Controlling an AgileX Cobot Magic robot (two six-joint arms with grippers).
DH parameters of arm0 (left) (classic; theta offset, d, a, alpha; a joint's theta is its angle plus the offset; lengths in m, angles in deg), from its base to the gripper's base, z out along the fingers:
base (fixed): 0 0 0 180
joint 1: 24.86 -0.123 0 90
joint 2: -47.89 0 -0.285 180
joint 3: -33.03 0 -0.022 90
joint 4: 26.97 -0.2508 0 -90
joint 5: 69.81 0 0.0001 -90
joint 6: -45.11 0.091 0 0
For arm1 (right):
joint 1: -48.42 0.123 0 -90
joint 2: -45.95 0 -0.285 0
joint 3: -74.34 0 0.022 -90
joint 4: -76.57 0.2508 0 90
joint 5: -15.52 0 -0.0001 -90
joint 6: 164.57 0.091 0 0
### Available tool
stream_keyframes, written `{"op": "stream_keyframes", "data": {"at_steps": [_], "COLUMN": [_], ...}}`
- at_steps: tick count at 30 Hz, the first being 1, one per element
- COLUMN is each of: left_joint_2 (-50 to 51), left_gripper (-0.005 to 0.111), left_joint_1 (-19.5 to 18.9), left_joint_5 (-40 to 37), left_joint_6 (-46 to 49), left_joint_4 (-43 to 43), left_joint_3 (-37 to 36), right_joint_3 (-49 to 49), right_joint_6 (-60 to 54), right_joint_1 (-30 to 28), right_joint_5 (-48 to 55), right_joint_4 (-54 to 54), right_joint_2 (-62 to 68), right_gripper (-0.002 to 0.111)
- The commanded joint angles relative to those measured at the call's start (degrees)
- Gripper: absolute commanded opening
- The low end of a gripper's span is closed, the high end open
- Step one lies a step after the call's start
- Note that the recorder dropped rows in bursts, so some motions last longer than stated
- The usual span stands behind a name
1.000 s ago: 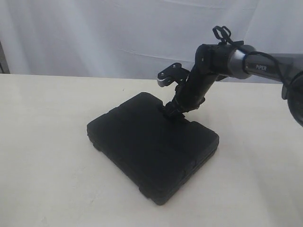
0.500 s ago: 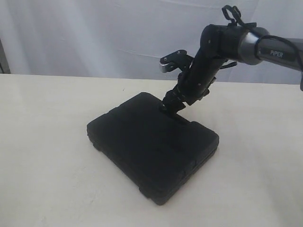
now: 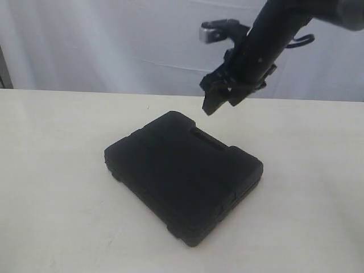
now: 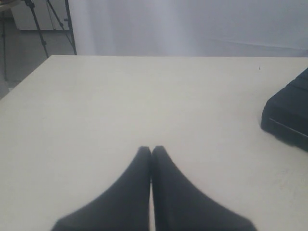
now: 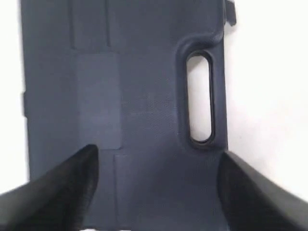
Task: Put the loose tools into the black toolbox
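Observation:
The black toolbox (image 3: pixel 183 173) lies closed and flat on the table, its handle slot (image 3: pixel 206 140) on the far side. No loose tools show in any view. My right gripper (image 3: pixel 215 98) hangs open in the air above the far edge of the case, holding nothing. Its wrist view looks straight down on the toolbox (image 5: pixel 125 110) and its handle slot (image 5: pixel 199 98), with the right gripper (image 5: pixel 156 168) spread wide over the lid. My left gripper (image 4: pixel 151 150) is shut and empty over bare table, with a corner of the toolbox (image 4: pixel 288 115) off to one side.
The cream table (image 3: pixel 57 170) stretches around the case on all sides. A white curtain (image 3: pixel 114 40) hangs behind the table. A tripod (image 4: pixel 48 24) stands on the floor beyond the table's edge in the left wrist view.
My right gripper has lifted from the toolbox's handle edge up into the air, clear of the case. The toolbox has not moved.

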Motion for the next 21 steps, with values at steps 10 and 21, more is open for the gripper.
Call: {"op": "stream_keyframes", "data": {"at_steps": [10, 21], "left_joint_2": [-0.07, -0.07], "left_gripper": [0.0, 0.0], "left_joint_1": [0.27, 0.27], "left_joint_5": [0.45, 0.45], "left_joint_6": [-0.24, -0.24], "left_joint_4": [0.47, 0.47], "left_joint_3": [-0.15, -0.15], "right_joint_3": [27.66, 60.68], "right_joint_6": [11.68, 10.49], "right_joint_1": [0.37, 0.37], "right_joint_5": [1.29, -23.39], "right_joint_4": [7.67, 22.89], "right_joint_2": [-48.72, -70.82], "right_gripper": [0.046, -0.001]}}
